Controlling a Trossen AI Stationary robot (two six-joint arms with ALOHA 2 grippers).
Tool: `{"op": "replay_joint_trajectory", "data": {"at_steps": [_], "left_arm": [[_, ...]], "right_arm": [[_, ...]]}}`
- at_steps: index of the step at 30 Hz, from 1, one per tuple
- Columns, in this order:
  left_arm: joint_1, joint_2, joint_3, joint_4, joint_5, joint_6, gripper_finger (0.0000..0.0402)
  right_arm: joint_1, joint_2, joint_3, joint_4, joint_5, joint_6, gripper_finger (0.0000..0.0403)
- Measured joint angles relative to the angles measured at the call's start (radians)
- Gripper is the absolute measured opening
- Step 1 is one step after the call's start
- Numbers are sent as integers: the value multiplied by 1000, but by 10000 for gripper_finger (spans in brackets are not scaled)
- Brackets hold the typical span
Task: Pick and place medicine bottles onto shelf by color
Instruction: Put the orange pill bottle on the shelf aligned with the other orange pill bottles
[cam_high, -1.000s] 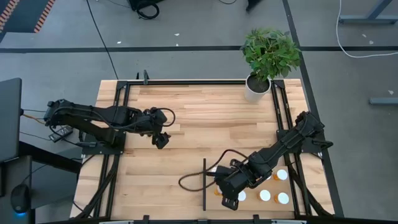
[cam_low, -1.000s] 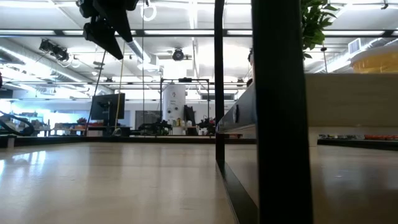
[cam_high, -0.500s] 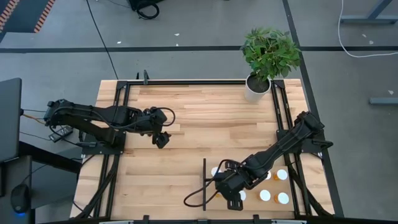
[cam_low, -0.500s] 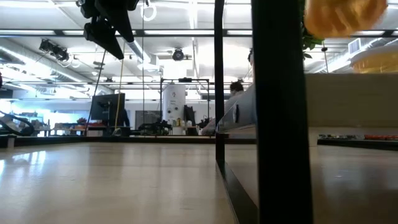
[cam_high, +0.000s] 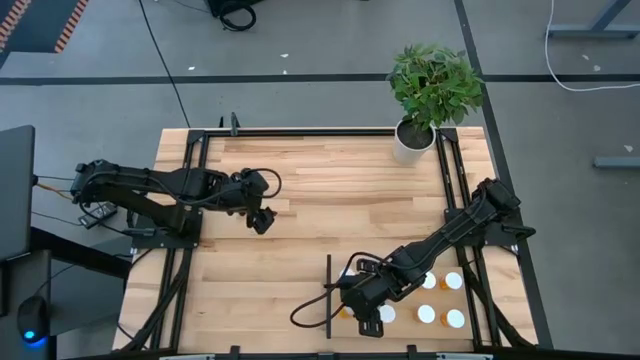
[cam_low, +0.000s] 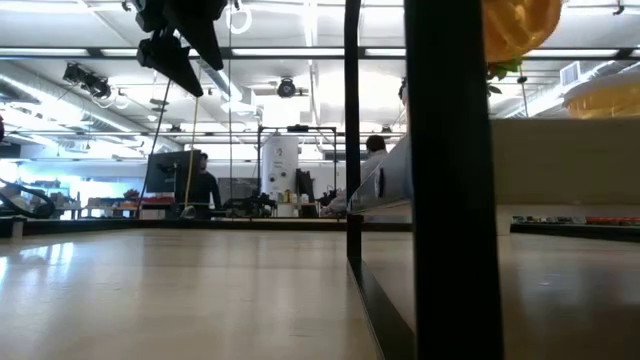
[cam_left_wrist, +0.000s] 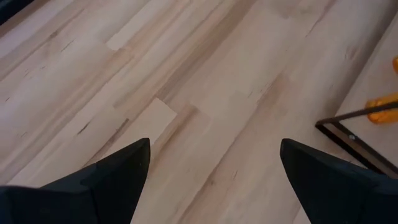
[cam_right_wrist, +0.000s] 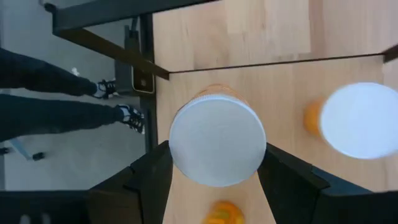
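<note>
My right gripper (cam_high: 362, 305) is shut on an orange medicine bottle with a white cap (cam_right_wrist: 217, 140), just right of the shelf's black strip (cam_high: 328, 295). In the low view its orange body (cam_low: 520, 25) shows high up. Several more white-capped bottles (cam_high: 428, 282) (cam_high: 455, 318) stand on the shelf panel (cam_high: 440, 298). One with an orange body (cam_right_wrist: 360, 121) stands close to the held one. My left gripper (cam_high: 262, 215) hangs open above the left middle of the table (cam_left_wrist: 205, 162). My right gripper pinches the orange bottle between its two fingers (cam_right_wrist: 155, 180), one on each side, coming from above and pointing down. The white cap's rim (cam_right_wrist: 177, 149) hides the exact place of contact on the body. The bottle is upright and lifted clear of the shelf.
A potted plant in a white pot (cam_high: 412, 140) stands at the table's far right corner. Black frame rails (cam_high: 190, 190) run along the left and right sides. A black upright (cam_low: 450, 180) fills the middle of the low view. A cable loops near the strip (cam_high: 305, 315). A person stands in the room behind (cam_low: 205, 185).
My right gripper has come down a little, carrying the orange bottle. In the low view the bottle's orange body has come into sight at the top. My left arm has kept still.
</note>
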Motion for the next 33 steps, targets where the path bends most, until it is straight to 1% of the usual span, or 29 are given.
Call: {"op": "replay_joint_trajectory", "data": {"at_steps": [6,9,13,18,26,31,33], "left_arm": [[25,0,0,14,0,0,364],[25,0,0,15,0,0,364],[25,0,-1,16,0,3,364],[25,0,-1,20,0,7,364],[25,0,-1,20,0,8,364],[25,0,-1,20,0,8,364],[25,0,-1,20,0,8,364]], "right_arm": [[3,40,0,31,-23,34,227],[5,58,0,37,-39,58,235],[5,66,1,51,-38,61,249],[5,72,1,37,-30,74,256],[5,72,1,30,3,123,257],[5,69,1,42,-9,137,257],[11,66,1,66,-26,106,257]]}}
